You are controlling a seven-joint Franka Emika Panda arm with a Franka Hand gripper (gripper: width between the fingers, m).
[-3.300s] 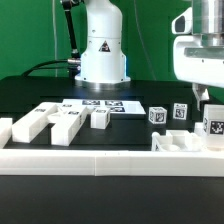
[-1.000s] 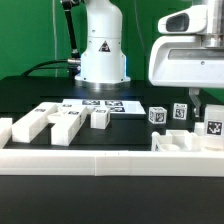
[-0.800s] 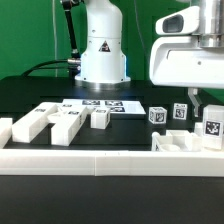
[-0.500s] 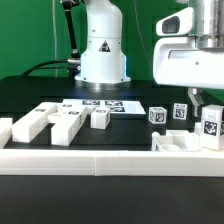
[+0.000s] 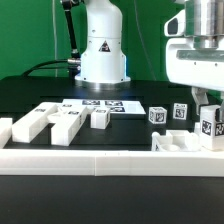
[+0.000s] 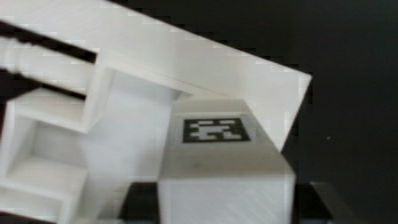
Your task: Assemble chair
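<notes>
On the exterior view's left, two long slabs (image 5: pixel 30 125) and a short block (image 5: pixel 100 118) lie loose on the black table (image 5: pixel 140 100), untouched, with the marker board (image 5: pixel 103 104) just behind them and the low rail (image 5: pixel 100 160) running along the front. Further right, two tagged cubes (image 5: pixel 158 115) stand apart from each other. At the far right the gripper (image 5: pixel 208 104) hangs over a stepped base (image 5: pixel 178 142), and its jaws, narrowed partway, appear to clamp the top of an upright tagged post (image 5: pixel 210 125). The wrist view shows that post (image 6: pixel 222 150) filling the gap between the fingers, close beside the base's white walls. The step in hand looks like fitting this post to the base. The next move likely calls for opening the jaws and letting the post go without tilting it.
</notes>
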